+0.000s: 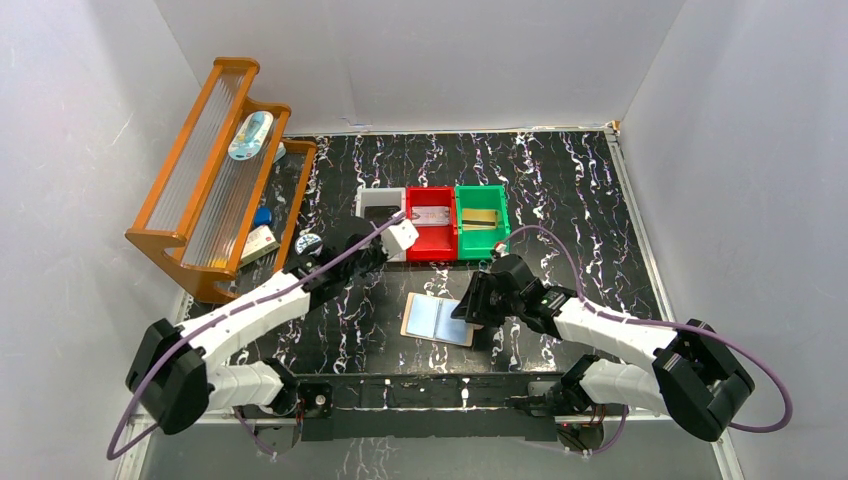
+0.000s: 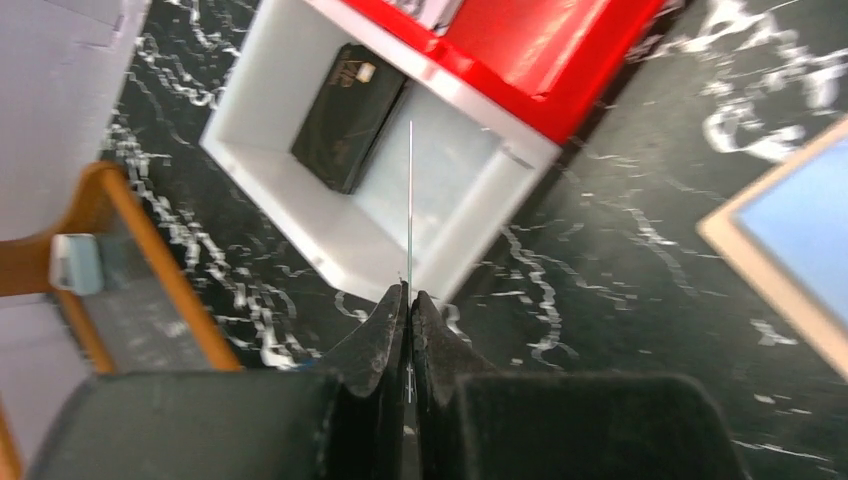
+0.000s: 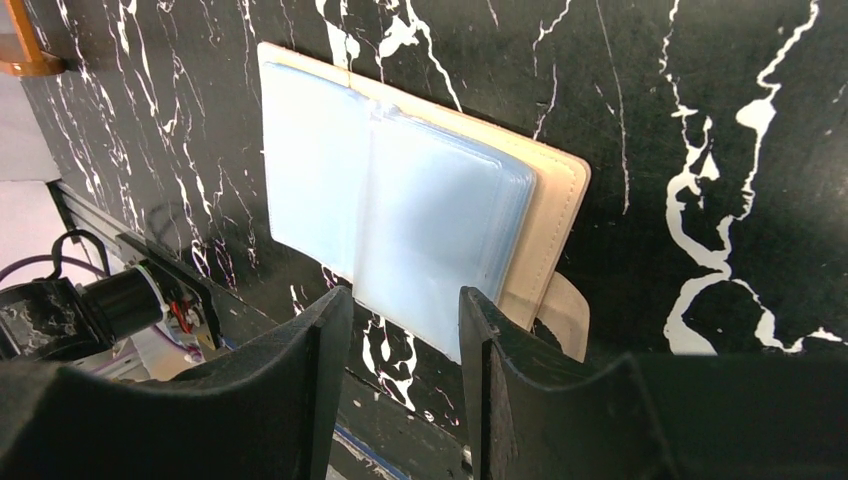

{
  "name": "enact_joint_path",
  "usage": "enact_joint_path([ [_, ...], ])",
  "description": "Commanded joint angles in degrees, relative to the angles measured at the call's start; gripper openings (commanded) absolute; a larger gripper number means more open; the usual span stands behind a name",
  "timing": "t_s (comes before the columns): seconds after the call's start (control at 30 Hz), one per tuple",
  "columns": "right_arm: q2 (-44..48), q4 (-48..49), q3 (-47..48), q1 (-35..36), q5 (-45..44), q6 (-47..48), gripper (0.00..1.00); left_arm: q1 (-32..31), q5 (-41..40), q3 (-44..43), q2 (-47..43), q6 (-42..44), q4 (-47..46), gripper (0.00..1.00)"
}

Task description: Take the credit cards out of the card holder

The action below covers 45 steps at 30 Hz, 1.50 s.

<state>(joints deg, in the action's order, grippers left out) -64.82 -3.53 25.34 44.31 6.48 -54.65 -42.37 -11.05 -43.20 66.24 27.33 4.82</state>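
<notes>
The card holder (image 1: 437,320) lies open on the black marble table, pale blue pockets up; it also shows in the right wrist view (image 3: 400,220) with its strap tab (image 3: 565,315), and at the right edge of the left wrist view (image 2: 800,230). My left gripper (image 1: 388,245) (image 2: 410,292) is shut on a thin pale card (image 1: 402,236), seen edge-on (image 2: 410,200) above the grey bin (image 2: 300,200), which holds a black card (image 2: 350,115). My right gripper (image 1: 470,310) (image 3: 405,300) is open and empty, just over the holder's near edge.
A red bin (image 1: 430,243) with a card and a green bin (image 1: 483,240) with a gold card stand beside the grey bin (image 1: 372,198). An orange wooden rack (image 1: 215,165) with small items stands at the left. White walls enclose the table.
</notes>
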Motion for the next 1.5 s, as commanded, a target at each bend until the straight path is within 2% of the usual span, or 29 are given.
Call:
enact_joint_path([
  [0.0,-0.19,-0.54,3.59,-0.27,-1.12,1.82,0.52,4.13,0.29,-5.24,4.00,13.77,-2.11,0.00],
  [0.2,-1.13,-1.45,4.73,-0.26,-1.19,2.61,0.52,8.95,6.56,-5.59,8.73,22.79,-10.21,0.00],
  [0.4,-0.87,-2.86,5.84,-0.32,-1.94,3.00,0.52,10.65,12.38,-9.37,15.39,24.60,-11.27,0.00],
  [0.77,1.63,-4.20,6.13,-0.86,-4.22,3.58,0.55,13.43,13.65,-10.61,21.51,26.83,-16.43,0.00],
  [0.97,1.16,-4.49,6.21,-1.15,-4.20,4.09,0.56,14.49,15.32,-15.07,25.04,29.07,-10.17,0.00],
  [1.1,0.38,-4.59,6.75,-1.27,-3.54,4.52,0.56,14.59,14.45,-16.03,28.06,31.60,-9.52,0.00],
  [1.47,0.04,-5.20,7.08,-1.91,-3.25,5.32,0.56,14.86,10.47,-14.72,33.13,32.89,-16.54,0.00],
])
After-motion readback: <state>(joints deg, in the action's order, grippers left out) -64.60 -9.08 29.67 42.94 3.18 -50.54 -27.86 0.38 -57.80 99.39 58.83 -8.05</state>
